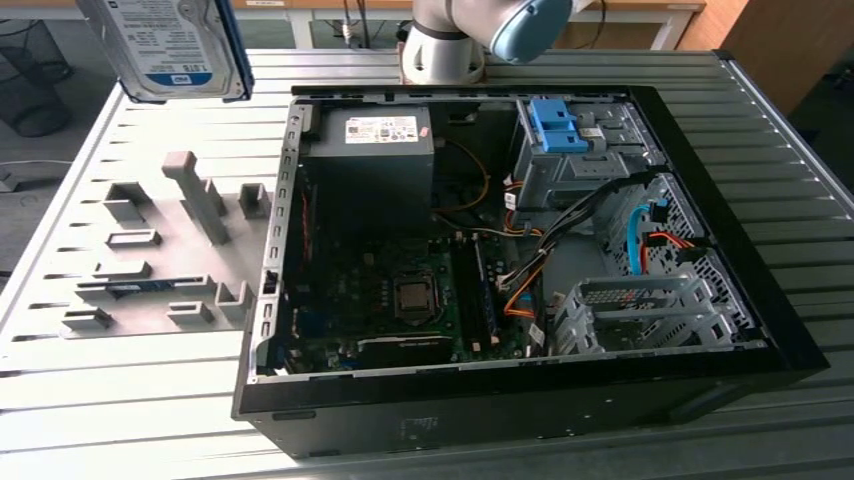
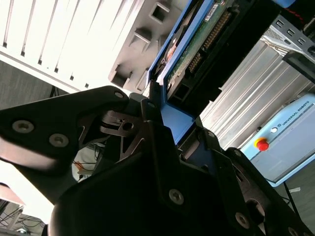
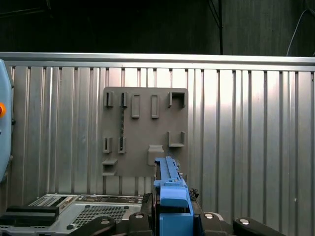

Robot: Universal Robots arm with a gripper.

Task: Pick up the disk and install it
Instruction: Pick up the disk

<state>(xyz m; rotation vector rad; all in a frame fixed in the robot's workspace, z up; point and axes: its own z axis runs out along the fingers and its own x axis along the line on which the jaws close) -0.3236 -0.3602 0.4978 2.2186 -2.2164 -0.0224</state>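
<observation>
One disk (image 1: 174, 45) is clamped at its blue rail (image 3: 171, 189) by the closed pincer (image 3: 172, 216), the grey rack lying well beneath the pincer. Carriage is judged in hand; squaring of the rails to the case is called for

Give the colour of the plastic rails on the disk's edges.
Blue, seen best on the disk in the first wrist view.

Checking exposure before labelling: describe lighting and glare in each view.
Exterior view: even daylight, computer case interior shaded. Second wrist view: ribbed table blown out white, gripper holding the disk nearly black. First wrist view: table evenly lit, room behind dark.
</observation>
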